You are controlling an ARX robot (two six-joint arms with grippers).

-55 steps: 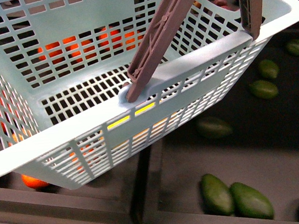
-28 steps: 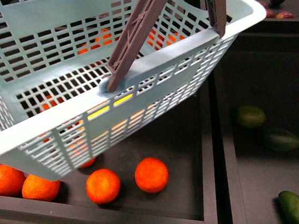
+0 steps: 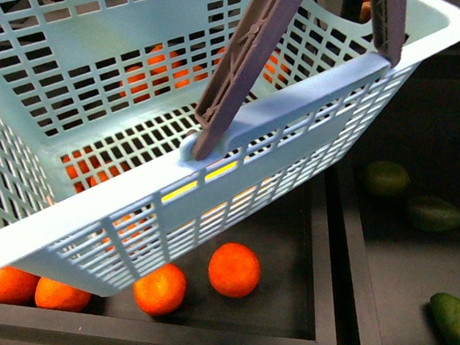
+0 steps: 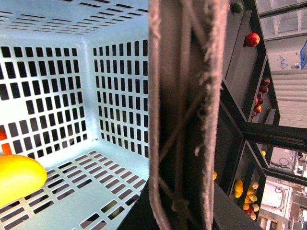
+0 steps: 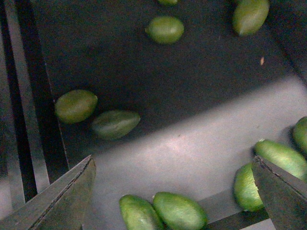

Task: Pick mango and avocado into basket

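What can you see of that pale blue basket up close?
The basket is pale teal plastic, rectangular, with slotted walls and floor and a smooth rim. Its two brown-grey handles are swung up. It hangs tilted above a tray of oranges, which show through the slots. Inside, a yellow mango lies on the floor. What holds it is my left gripper.

Setting's basically a black produce stand [image 3: 289,240], split into shallow bins by raised dividers [image 3: 342,276]. The bin floors are matte and dark, so it all looks pretty dim in the front view. In the right wrist view a paler band of light [image 5: 192,143] cuts slantwise across one bin floor, with the rest in shadow. The left wrist view shows more black shelving [image 4: 276,136] stepping away, and a brightly lit, pale ribbed wall [image 4: 290,96] behind it.
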